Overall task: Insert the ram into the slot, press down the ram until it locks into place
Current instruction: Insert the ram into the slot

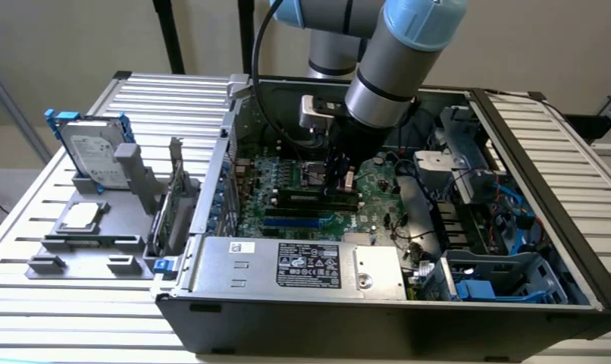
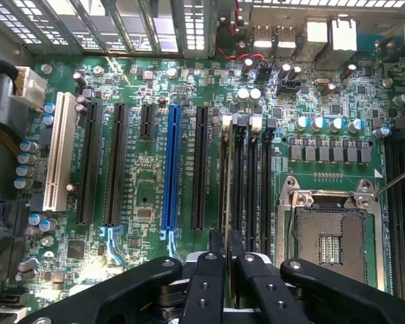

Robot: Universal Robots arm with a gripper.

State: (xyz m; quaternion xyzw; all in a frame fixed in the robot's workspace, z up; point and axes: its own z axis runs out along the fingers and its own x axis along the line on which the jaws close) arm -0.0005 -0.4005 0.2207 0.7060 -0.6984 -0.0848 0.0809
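exterior view: a grey and pale-blue robot arm [image 1: 402, 61] reaches into the open black metal computer case [image 1: 285, 322], with its black gripper [image 1: 341, 180] low over the broad green motherboard [image 1: 285, 171].

wrist view: the gripper's two black fingers [image 2: 214, 253] pinch narrowly on the thin green ram [image 2: 227, 202]. the ram stands upright and edge-on, lined along a long black slot [image 2: 223, 152] with white end latches. whether it is seated cannot be told.

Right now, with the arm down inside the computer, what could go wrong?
1. The gripper holds the memory stick edge-on over several alike black slots; it could settle between two.
2. The open processor socket lies close beside those slots; a sideways slip might strike it.
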